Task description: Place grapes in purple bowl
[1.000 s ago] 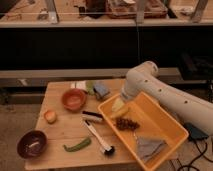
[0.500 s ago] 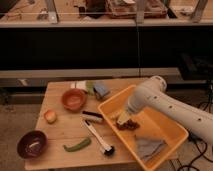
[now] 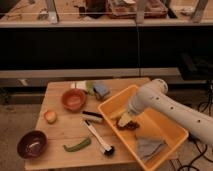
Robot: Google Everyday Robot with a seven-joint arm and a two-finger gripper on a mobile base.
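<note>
The grapes (image 3: 133,125), a small dark reddish bunch, lie in the left half of the yellow bin (image 3: 111,107). My gripper (image 3: 125,120) hangs at the end of the white arm (image 3: 165,107), which reaches in from the right. It is down inside the bin, right at the left edge of the bunch and partly covering it. Its jaws stand open, and I cannot tell whether they touch the berries. The purple bowl (image 3: 32,144) sits at the front left corner of the wooden table (image 3: 60,132), far from the gripper.
An orange-red bowl (image 3: 73,99) stands at the back left, with a peach-coloured fruit (image 3: 50,116) in front of it. A black-and-white brush (image 3: 98,136) and a green pepper (image 3: 77,145) lie between bin and purple bowl. Sponges (image 3: 101,90) lie at the back edge. A grey cloth (image 3: 149,148) lies in the bin.
The arm has swung right and lower, and the gripper has come down into the bin onto the grapes. The objects on the table have not moved.
</note>
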